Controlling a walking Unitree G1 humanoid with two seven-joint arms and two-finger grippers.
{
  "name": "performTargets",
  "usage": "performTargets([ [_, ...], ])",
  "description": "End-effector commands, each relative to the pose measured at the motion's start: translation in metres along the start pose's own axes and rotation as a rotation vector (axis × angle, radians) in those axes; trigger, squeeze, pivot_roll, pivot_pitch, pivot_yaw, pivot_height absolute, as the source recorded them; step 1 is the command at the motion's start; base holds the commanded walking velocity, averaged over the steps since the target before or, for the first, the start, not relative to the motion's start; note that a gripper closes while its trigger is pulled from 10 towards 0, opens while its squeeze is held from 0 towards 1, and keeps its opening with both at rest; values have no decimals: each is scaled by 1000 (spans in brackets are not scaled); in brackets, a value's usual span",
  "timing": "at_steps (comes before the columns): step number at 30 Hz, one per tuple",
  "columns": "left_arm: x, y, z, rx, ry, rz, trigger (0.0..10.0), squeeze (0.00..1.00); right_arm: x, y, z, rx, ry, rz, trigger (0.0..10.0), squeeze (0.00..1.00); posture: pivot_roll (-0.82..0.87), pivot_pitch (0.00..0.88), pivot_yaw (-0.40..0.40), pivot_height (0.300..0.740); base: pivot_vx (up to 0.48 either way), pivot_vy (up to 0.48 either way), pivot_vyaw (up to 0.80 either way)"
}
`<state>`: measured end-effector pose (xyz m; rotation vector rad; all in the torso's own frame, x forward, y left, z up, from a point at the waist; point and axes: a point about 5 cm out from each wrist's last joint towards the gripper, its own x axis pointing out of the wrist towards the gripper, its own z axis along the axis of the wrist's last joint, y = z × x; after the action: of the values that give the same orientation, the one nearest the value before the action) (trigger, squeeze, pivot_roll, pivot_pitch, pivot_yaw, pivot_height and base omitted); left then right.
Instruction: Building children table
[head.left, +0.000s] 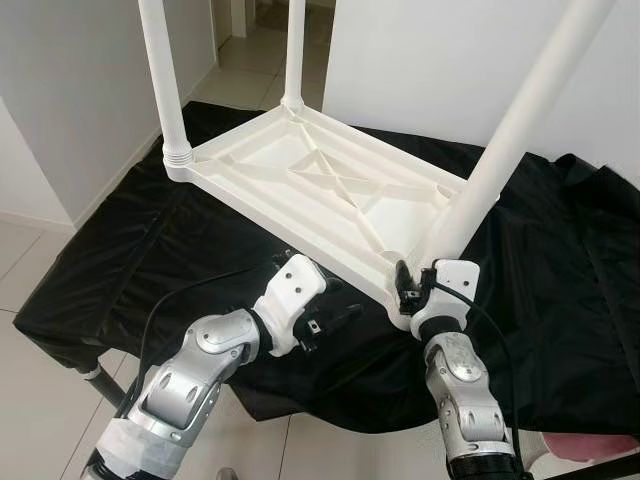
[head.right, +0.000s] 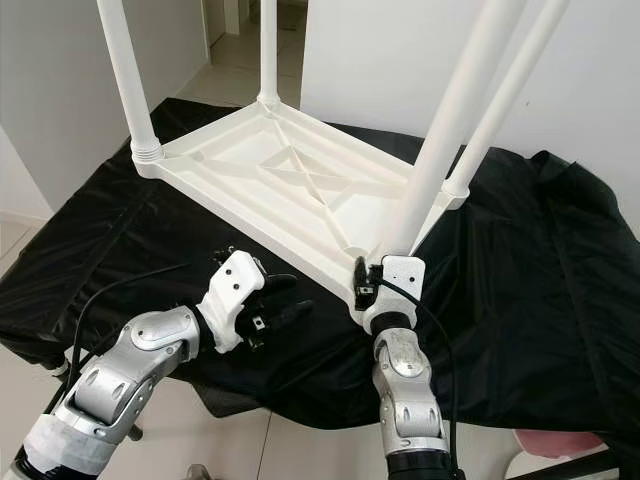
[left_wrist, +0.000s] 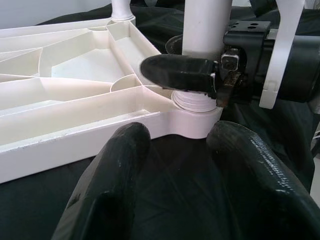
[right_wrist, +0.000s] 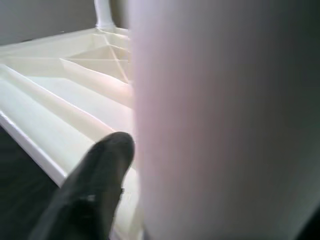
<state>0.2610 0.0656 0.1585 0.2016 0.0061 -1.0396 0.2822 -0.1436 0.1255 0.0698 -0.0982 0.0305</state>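
Tabletop (head.left: 330, 190) upside down on black-draped surface (head.left: 560, 300), sockets upward. Right end effector (head.left: 418, 290) clamped on near leg (head.left: 520, 120), for screwing. Left end effector (head.right: 278, 305) wide, unladen, waiting beside.

Soft, even daylight fills both head views, brightest on the pale walls and the table, and the white table top (head.left: 330, 190) is sharp, with only faint shading between its ribs. The black cloth (head.left: 560, 290) under it soaks up light and shows dull creases without glare. In the right wrist view the table leg (right_wrist: 225, 120) is a washed-out, pinkish blur and the finger (right_wrist: 95, 185) beside it is soft; the left wrist view's own fingers (left_wrist: 115, 190) are blurred too.
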Motion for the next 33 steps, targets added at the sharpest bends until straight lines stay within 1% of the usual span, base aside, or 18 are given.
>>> performTargets([
  [1,1,-1,1,3,-4,-18,10000,0,-1,-5,2,-10,-20,20,10000,1000,12,0,-79,740,0,0,0],
  [6,1,-1,1,3,-4,-17,10000,0,-1,-8,2,-27,-15,29,10000,1000,12,0,-80,740,0,0,0],
  [7,1,-1,1,4,-4,-17,10000,0,-2,-10,3,-40,-19,57,10000,1000,10,0,-78,740,0,0,0],
  [8,1,-1,1,4,-4,-17,10000,0,-2,-10,3,-40,-19,57,10000,1000,10,0,-78,740,0,0,0],
  [9,1,-1,1,5,-4,-18,10000,0,-5,-12,3,-45,-19,110,10000,1000,5,0,-75,740,0,0,0],
  [10,1,-1,1,5,-4,-18,10000,0,-5,-12,3,-45,-19,110,10000,1000,5,0,-75,740,0,0,0],
  [11,2,-1,1,6,-4,-19,10000,0,-7,-15,2,-57,-25,176,10000,0,-6,5,-69,740,0,0,0],
  [13,2,-1,1,6,-4,-19,10000,0,-7,-15,2,-57,-25,176,10000,0,-6,5,-69,740,0,0,0],
  [15,3,0,2,9,-4,-19,10000,0,-9,-20,2,-67,-28,296,10000,0,-15,16,-62,740,0,0,0],
  [16,3,0,2,9,-4,-19,10000,0,-9,-20,2,-67,-28,296,10000,0,-15,16,-62,740,0,0,0],
  [17,4,1,2,10,-4,-19,10000,0,-8,-22,2,-69,-25,345,10000,0,-19,17,-59,740,0,0,0],
  [18,4,1,2,10,-4,-19,10000,0,-8,-22,2,-69,-25,345,10000,0,-19,17,-59,740,0,0,0],
  [20,5,1,3,12,-5,-22,10000,0,-3,-28,3,-69,-10,426,10000,0,-20,21,-53,740,0,0,0],
  [25,5,1,3,13,-6,-23,10000,0,3,-34,4,-91,1,477,10000,0,-19,24,-45,740,0,0,0],
  [26,5,3,4,17,-3,-20,10000,0,9,-37,5,-127,18,536,10000,0,-12,27,-45,740,0,0,0],
  [29,5,3,4,18,-3,-18,10000,0,11,-37,5,-137,26,558,10000,0,-12,27,-45,740,0,0,0],
  [31,5,4,4,20,-2,-18,10000,0,14,-37,3,-139,56,612,10000,0,-2,29,-47,740,0,0,0],
  [33,5,4,4,22,-2,-18,10000,0,15,-37,1,-138,67,640,10000,0,2,28,-49,740,0,0,0],
])
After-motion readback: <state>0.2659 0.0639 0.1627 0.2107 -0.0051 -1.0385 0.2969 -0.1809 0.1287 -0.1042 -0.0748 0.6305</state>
